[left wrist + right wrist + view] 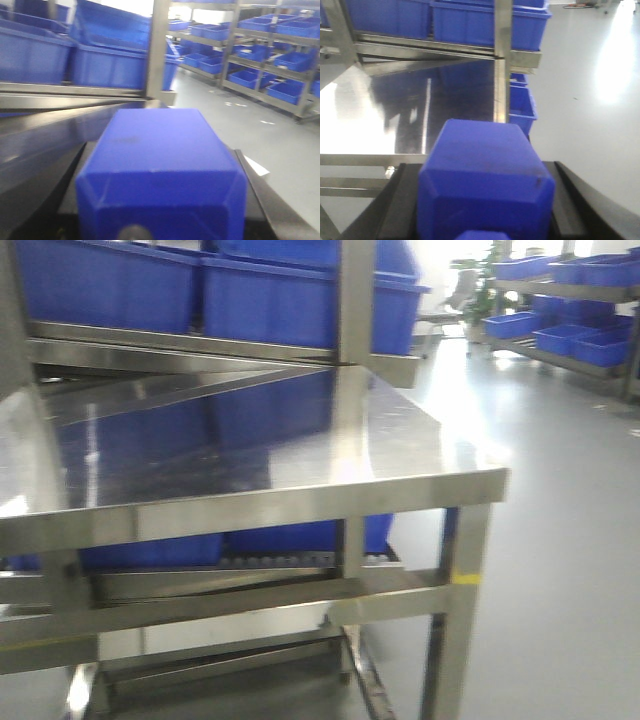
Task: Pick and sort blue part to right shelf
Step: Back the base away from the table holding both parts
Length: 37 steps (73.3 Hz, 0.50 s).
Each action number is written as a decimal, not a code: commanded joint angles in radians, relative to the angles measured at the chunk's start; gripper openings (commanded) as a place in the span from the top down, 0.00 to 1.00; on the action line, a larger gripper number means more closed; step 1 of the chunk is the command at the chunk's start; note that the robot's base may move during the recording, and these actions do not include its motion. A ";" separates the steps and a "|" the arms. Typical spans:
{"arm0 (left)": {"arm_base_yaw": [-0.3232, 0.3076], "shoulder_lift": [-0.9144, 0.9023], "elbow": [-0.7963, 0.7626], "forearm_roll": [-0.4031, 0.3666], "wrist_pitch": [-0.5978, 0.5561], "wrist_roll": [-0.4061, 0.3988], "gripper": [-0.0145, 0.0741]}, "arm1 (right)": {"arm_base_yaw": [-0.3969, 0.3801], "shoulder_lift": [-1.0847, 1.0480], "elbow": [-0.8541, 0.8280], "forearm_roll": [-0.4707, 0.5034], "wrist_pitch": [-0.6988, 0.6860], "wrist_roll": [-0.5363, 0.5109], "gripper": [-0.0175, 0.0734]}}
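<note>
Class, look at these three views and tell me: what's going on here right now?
A two-armed robot is sorting blue parts. The left gripper is shut on a blue part, and the right gripper is shut on a second blue part. Ahead stands a stainless-steel table, with the right shelf and its blue bins off to the right, across the open floor. Neither part is in a bin yet.
</note>
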 commanded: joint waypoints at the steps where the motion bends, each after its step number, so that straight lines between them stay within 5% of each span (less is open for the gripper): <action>1: -0.003 0.007 -0.030 -0.002 -0.095 0.002 0.47 | 0.000 0.013 -0.023 -0.016 -0.099 -0.007 0.58; 37: -0.003 0.007 -0.030 -0.002 -0.095 0.002 0.47 | 0.000 0.013 -0.023 -0.016 -0.099 -0.007 0.58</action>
